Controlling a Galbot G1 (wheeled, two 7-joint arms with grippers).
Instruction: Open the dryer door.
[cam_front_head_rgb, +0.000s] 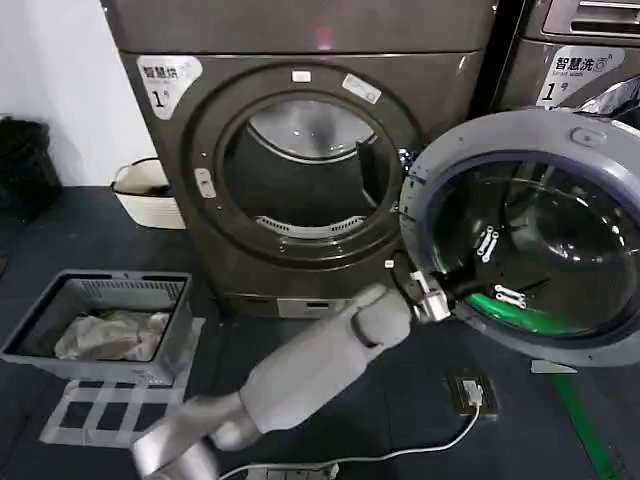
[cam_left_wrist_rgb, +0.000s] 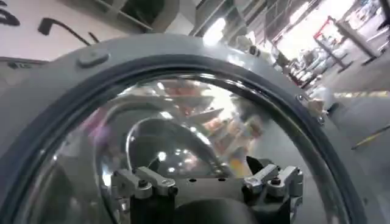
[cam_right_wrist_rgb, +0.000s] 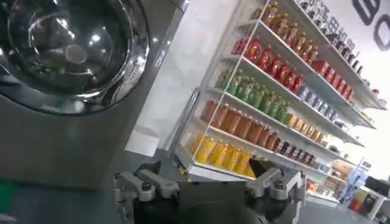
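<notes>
The dryer (cam_front_head_rgb: 300, 40) has its round drum opening (cam_front_head_rgb: 310, 170) uncovered. Its door (cam_front_head_rgb: 520, 130) is swung wide out to the right, inner side with the glass bowl (cam_front_head_rgb: 530, 250) facing me. My left arm reaches up from below, and the left gripper (cam_front_head_rgb: 438, 296) sits at the door's lower left inner edge. The left wrist view has the door's grey rim (cam_left_wrist_rgb: 183, 52) and glass (cam_left_wrist_rgb: 183, 122) close in front, the left gripper (cam_left_wrist_rgb: 206, 159) open with nothing between its fingers. My right gripper (cam_right_wrist_rgb: 207, 164) is open and holds nothing, off to the side, facing store shelves.
A grey laundry basket (cam_front_head_rgb: 130, 283) with clothes stands on the floor at the left, over white tape marks (cam_front_head_rgb: 100, 410). A white basket (cam_front_head_rgb: 140, 190) sits beside the dryer. A second machine (cam_front_head_rgb: 580, 70) stands behind the open door. A floor socket (cam_front_head_rgb: 470, 390) with its cable lies below the door.
</notes>
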